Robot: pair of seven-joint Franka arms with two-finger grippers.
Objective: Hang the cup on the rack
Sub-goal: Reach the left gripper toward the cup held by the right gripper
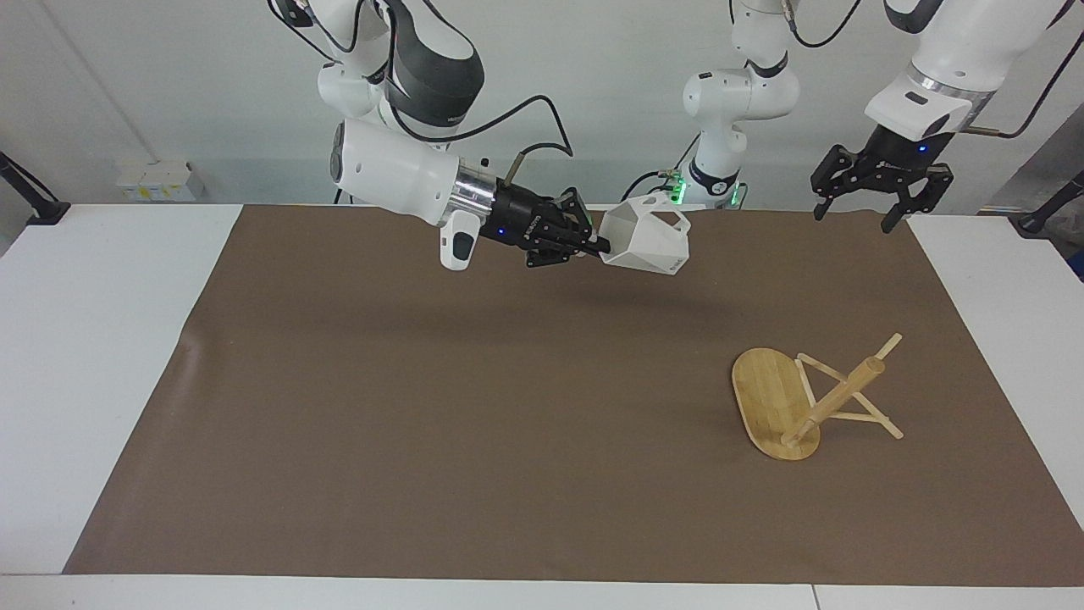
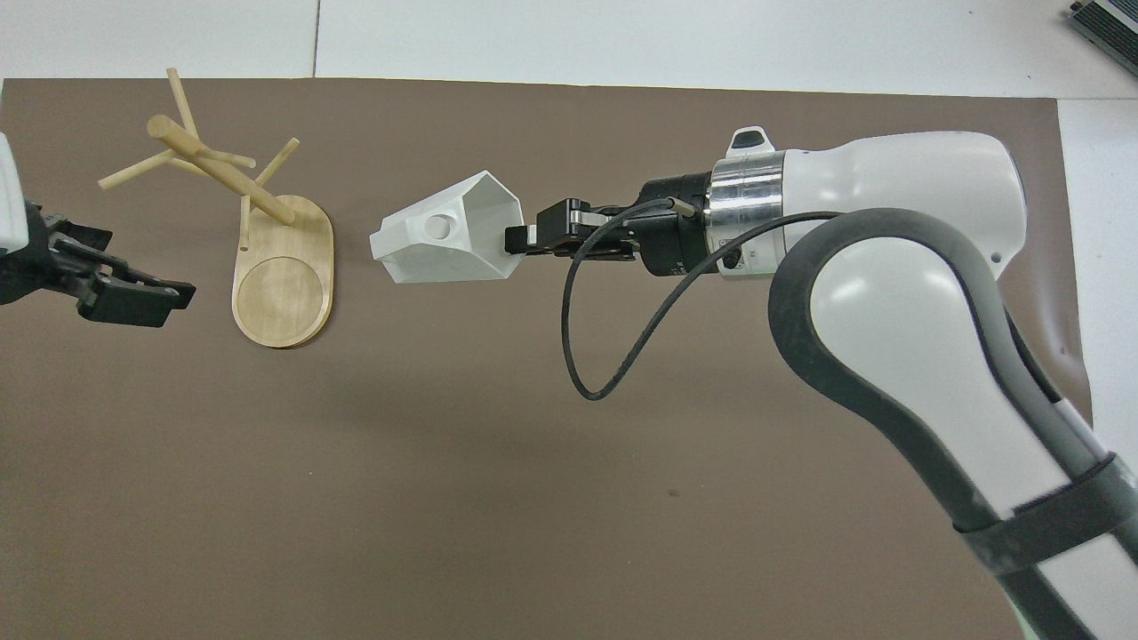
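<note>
My right gripper point(image 1: 595, 244) is shut on the rim of the white faceted cup point(image 1: 648, 238) and holds it on its side in the air over the brown mat, handle uppermost. It also shows in the overhead view point(image 2: 517, 242) with the cup point(image 2: 444, 242). The bamboo rack point(image 1: 834, 396) stands on its base at the left arm's end of the table. Its post slants up from the oval base point(image 1: 766, 394) and its peg tips are clear of the mat. The rack point(image 2: 222, 173) is apart from the cup. My left gripper point(image 1: 851, 219) is open and empty in the air; in the overhead view it point(image 2: 142, 302) is beside the rack's base point(image 2: 283, 293).
The brown mat point(image 1: 474, 424) covers most of the white table point(image 1: 93, 356). A third robot base point(image 1: 720, 174) stands at the table's edge between the arms. A black cable point(image 2: 613, 356) loops from my right wrist.
</note>
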